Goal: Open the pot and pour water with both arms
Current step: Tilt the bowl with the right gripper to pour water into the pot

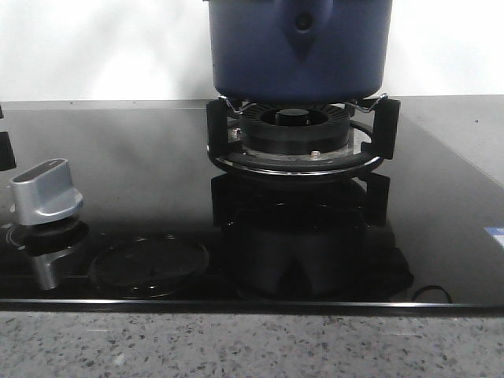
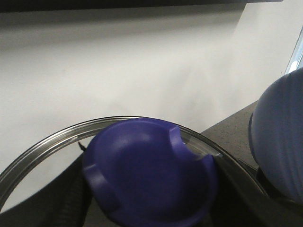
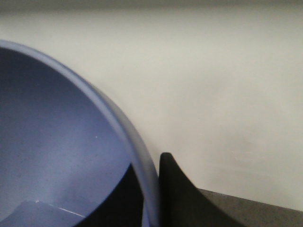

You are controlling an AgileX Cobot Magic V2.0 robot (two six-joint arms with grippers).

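Now pot point(image 1: 299, 47) on burner, cup rim in right tool point(image 3: 177, 198) (dark finger).

The pot point(image 1: 298, 49) is cut off above.

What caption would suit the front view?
Blue pot sitting on a stove burner, silver knob at left.

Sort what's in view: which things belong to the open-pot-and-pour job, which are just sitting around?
Job:
- pot, dark blue, just above the burner stand
- glass lid with its blue knob, at the left claw, off the pot
- right claw holding a blue cup by the rim

Lying about:
- silver stove knob
- black glass cooktop
- speckled counter edge
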